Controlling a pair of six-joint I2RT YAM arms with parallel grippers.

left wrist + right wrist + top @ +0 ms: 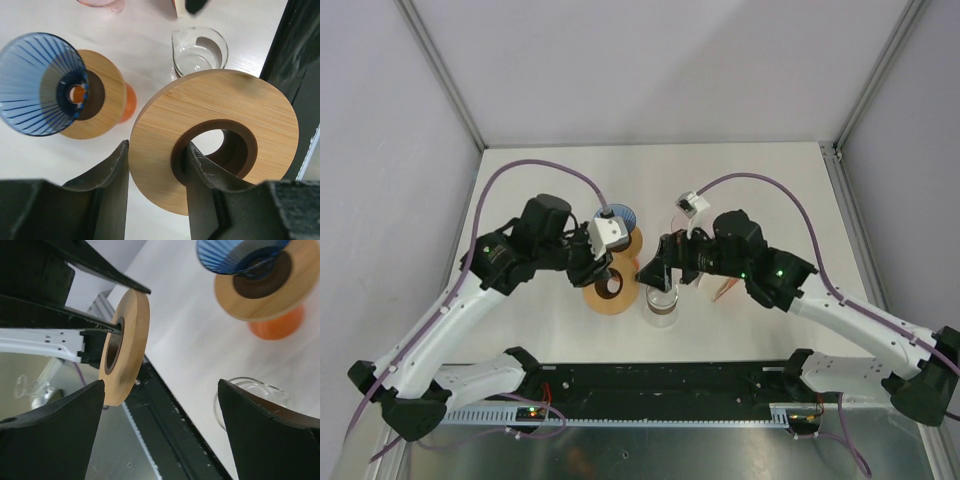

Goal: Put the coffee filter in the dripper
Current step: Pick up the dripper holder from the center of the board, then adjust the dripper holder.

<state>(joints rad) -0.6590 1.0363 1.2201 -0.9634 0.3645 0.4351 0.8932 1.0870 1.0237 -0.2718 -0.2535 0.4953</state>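
- The left end effector point(157, 152) is clamping a wooden ring point(225, 110). One finger is passing through the hole and the other is pressing the outer rim.
- The right end effector point(161, 390) is hanging wide open and empty over a glass carafe point(662, 303), near the middle of the counter point(770, 200).
- The blue dripper point(618, 214) is sitting mouth-up on a wooden stand point(107, 107). It lies just beyond both end effectors toward the far edge, nearer the left one.
- The coffee filter is not showing clearly. A pink-orange item point(725, 289) beside the right arm may be it; I cannot tell.
- The free right arm is looking better placed to bring the filter down along the dripper's upright axis.
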